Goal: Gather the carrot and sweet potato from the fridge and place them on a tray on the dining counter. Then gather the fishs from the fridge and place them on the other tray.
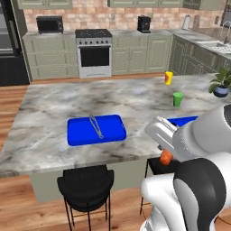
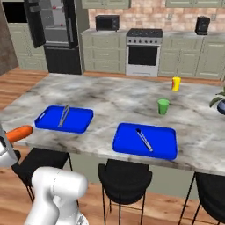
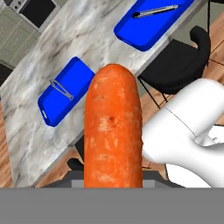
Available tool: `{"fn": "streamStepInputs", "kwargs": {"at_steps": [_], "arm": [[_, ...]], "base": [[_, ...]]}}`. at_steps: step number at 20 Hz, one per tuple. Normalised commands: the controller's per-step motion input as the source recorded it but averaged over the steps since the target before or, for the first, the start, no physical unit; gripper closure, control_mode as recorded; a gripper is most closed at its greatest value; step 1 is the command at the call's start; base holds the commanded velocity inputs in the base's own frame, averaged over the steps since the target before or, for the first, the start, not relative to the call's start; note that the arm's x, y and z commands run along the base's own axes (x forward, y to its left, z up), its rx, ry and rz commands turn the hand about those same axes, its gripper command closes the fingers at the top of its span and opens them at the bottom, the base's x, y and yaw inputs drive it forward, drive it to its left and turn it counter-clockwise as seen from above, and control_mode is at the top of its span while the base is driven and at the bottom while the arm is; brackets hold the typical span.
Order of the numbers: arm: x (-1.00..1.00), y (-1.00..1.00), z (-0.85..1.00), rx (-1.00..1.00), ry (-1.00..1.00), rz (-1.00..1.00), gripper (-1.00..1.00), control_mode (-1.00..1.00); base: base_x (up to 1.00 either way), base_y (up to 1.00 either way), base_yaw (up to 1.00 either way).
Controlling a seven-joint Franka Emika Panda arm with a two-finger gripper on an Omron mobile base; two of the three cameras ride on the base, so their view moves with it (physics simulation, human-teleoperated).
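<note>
Jaws pinch the carrot [image 3: 113, 131] at its base; its free end juts well ahead of them. Both blue trays [image 2: 64, 118] lie beyond, on the dining counter [image 2: 110, 101]. Risk: long overhang levers loose, carrot drops short of counter edge.

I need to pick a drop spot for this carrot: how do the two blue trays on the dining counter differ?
The left tray lies nearer the carrot held in the gripper; the right tray lies further along the dining counter, closer to the green cup. The left tray carries tongs; the right tray carries a slim dark-handled utensil. Both are blue, flat and hold no food yet.
</note>
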Motion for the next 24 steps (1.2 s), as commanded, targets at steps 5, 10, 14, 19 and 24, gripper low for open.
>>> {"fn": "streamStepInputs", "kwargs": {"at_steps": [5, 10, 14, 19, 24], "arm": [[0.0, 0.0, 0.0, 0.0, 0.0, 0.0, 1.0, 1.0], [0.0, 0.0, 0.0, 0.0, 0.0, 0.0, 1.0, 1.0], [0.37, -0.08, 0.0, 0.01, 0.01, 0.02, 1.0, -1.0], [0.73, -0.12, 0.06, 0.04, 0.0, 0.0, 1.0, -1.0], [0.8, -0.02, 0.07, 0.02, 0.05, 0.0, 1.0, -1.0]], "base": [[0.62, -0.19, 0.27], [0.61, -0.29, 0.27], [0.13, -0.03, 0.04], [0.0, 0.0, 0.0], [0.0, 0.0, 0.0]]}}
